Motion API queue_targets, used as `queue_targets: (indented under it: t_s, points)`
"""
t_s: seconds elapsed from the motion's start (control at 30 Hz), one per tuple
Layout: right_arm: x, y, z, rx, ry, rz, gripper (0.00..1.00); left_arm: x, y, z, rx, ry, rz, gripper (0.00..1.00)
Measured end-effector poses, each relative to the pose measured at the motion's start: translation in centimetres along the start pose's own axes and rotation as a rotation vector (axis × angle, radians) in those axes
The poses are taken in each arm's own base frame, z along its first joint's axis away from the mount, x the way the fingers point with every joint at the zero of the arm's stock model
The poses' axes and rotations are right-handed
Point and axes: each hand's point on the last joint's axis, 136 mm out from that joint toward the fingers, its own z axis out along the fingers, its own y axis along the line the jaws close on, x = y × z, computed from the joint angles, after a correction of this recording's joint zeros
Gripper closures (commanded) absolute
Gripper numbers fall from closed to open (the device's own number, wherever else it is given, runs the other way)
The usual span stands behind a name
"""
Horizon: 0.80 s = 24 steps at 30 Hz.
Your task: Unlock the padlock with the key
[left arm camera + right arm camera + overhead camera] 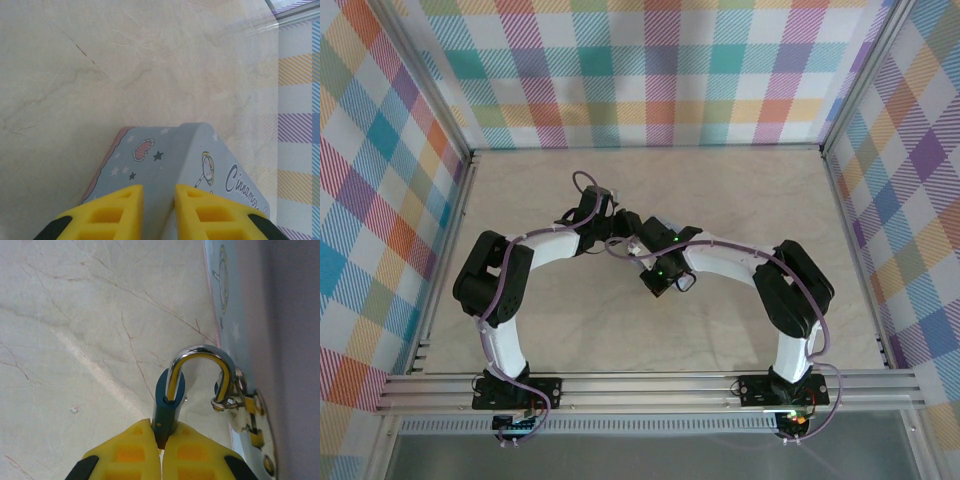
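In the top view the left arm (545, 245) is reaching in from the left and the right arm (730, 258) from the right, and their wrists are meeting near the middle of the marbled table (720, 190).

Seen from the left wrist, the left gripper (159, 190) is sitting low over a pale-blue cartoon tin (195, 150). Its yellow fingers (120, 210) are standing narrowly apart, with a strip of the tin showing between them. I cannot tell whether they are actually pinching it. The tin is near the middle of the table, away from the plaid walls (300, 100).

Further right, in the right wrist view, the padlock (167, 407) is hanging at the tin's side. Its dark bluish body is turned edge-on, and its silver shackle (200, 351) is arching over and passing through the ring of the tin's metal hasp (247, 422). The right gripper (161, 435) is clamping the padlock's body, with its jaws nearly touching around it.
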Motion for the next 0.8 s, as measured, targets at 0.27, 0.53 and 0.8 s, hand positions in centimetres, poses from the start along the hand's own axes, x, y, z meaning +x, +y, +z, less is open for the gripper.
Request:
queue_targets:
  t_s: [0.27, 0.53, 0.8]
  points:
    - [-1.1, -0.1, -0.1, 0.014, -0.066, -0.037, 1.00, -0.4, -0.4, 0.2, 0.020, -0.021, -0.003, 0.81]
    - [-1.8, -0.3, -1.4, 0.041, -0.196, -0.152, 1.00, 0.6, -0.6, 0.5, 0.031, 0.006, -0.002, 0.81]
    - [-2.1, -0.3, -1.7, 0.044, -0.208, -0.159, 1.00, 1.0, -0.9, 0.5, 0.038, 0.016, 0.001, 0.81]
